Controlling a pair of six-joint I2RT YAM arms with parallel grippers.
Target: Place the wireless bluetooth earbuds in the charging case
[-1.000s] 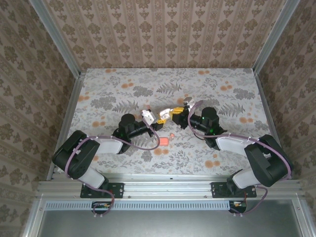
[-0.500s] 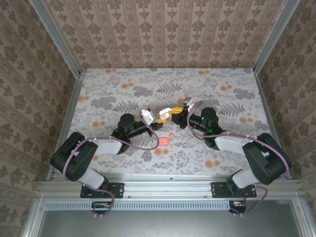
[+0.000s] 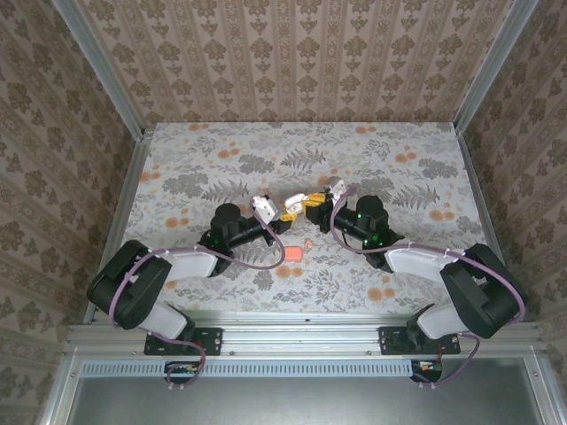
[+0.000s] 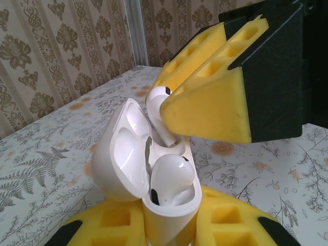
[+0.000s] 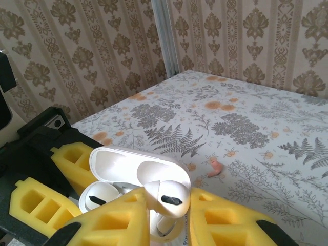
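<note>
My left gripper [image 4: 169,228] is shut on the base of an open white charging case [image 4: 120,154], holding it upright with the lid tipped back. One white earbud [image 4: 171,177] sits in the near slot. My right gripper [image 5: 169,218] is shut on a second white earbud [image 5: 171,197], which hangs at the case's [image 5: 133,166] far slot with its stem reaching down inside. The seated earbud [image 5: 100,197] shows beside it. From above, the left gripper [image 3: 266,212] and right gripper [image 3: 303,204] meet at the middle of the table.
A coral-pink case [image 3: 293,253] lies on the floral tablecloth just in front of the grippers, with a pink earbud [image 3: 307,242] beside it. That pink earbud [image 5: 215,167] also lies right of the held case. Patterned walls and metal rails enclose the table.
The right arm has stayed put with the white earbud still in its fingers. The left arm and case have stayed put.
</note>
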